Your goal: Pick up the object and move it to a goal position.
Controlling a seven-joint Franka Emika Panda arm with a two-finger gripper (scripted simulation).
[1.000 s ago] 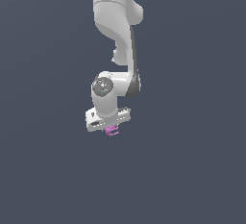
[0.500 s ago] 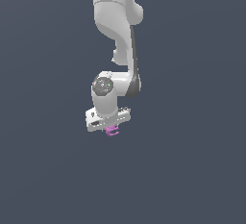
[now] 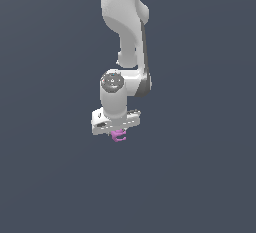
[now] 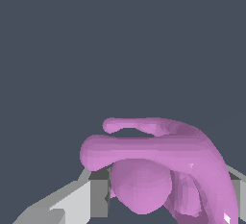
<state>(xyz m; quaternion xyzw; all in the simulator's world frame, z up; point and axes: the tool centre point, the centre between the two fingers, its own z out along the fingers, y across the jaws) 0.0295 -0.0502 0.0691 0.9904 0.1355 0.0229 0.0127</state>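
The object (image 3: 119,136) is a small pink-purple piece with curved prongs. In the exterior view it sticks out just below the white hand of the arm. My gripper (image 3: 117,133) is shut on it. The fingers themselves are mostly hidden behind the hand there. In the wrist view the object (image 4: 158,165) fills the lower middle, a rounded body with curved prongs, held between the two grey fingers (image 4: 98,196). The gripper's centre in the wrist view (image 4: 163,194) lies behind the object.
The white arm (image 3: 125,32) comes down from the top of the exterior view. A plain dark grey-blue surface (image 3: 200,177) lies all around.
The arm and the held object have shifted slightly to the right across the frames. The grasp is unchanged.
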